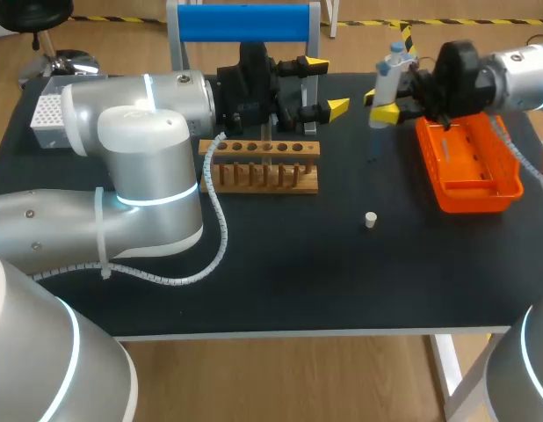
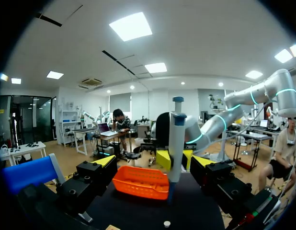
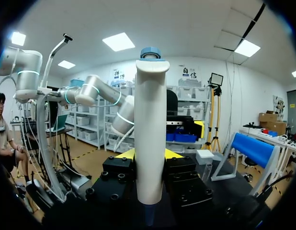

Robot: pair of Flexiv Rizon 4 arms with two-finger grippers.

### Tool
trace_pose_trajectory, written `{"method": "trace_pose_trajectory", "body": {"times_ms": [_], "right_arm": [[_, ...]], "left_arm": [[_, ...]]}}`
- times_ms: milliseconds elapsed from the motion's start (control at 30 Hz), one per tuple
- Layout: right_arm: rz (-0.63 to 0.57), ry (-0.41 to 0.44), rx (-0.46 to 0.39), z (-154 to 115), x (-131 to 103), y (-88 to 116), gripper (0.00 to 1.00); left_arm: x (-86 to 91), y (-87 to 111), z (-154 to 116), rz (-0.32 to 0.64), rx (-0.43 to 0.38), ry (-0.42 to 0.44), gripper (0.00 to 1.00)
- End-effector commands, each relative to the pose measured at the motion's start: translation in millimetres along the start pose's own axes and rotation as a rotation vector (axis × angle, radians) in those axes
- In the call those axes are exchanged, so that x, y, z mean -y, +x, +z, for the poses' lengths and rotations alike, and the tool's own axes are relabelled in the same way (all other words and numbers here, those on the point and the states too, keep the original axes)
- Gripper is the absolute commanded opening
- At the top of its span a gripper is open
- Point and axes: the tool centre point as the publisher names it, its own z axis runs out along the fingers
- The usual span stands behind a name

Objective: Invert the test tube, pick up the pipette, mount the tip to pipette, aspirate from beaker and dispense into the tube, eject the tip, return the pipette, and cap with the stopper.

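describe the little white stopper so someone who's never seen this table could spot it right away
On the black table, find the orange tray at the right and the wooden rack near the middle. The stopper sits alone on the bare tabletop between them, nearer the robot's side. It is a tiny white plug, far smaller than either, touching nothing.

The left arm and right arm are cast as rounded silver-grey links ringed with glowing pale-blue bands. A white spiral-wrapped cable is strapped at the left elbow's 7 o'clock.
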Motion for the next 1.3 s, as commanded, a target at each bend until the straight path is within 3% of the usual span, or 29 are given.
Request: {"method": "trace_pose_trajectory", "body": {"times_ms": [33, 433, 1300], "right_arm": [[0.006, 0.000, 0.000, 17.1, 4.1, -4.5, 0.00], [0.014, -0.008, 0.009, 39.0, 17.8, -22.9, 0.00], [0.019, -0.037, 0.047, 61.6, 13.0, -44.3, 0.00]], "left_arm": [[-0.6, 1.0, 1.9, 0.001, 0.005, 0.000, 1.00], [-0.6, 1.0, 1.9, 0.001, 0.005, 0.000, 1.00], [-0.6, 1.0, 1.9, 0.001, 0.005, 0.000, 1.00]]}}
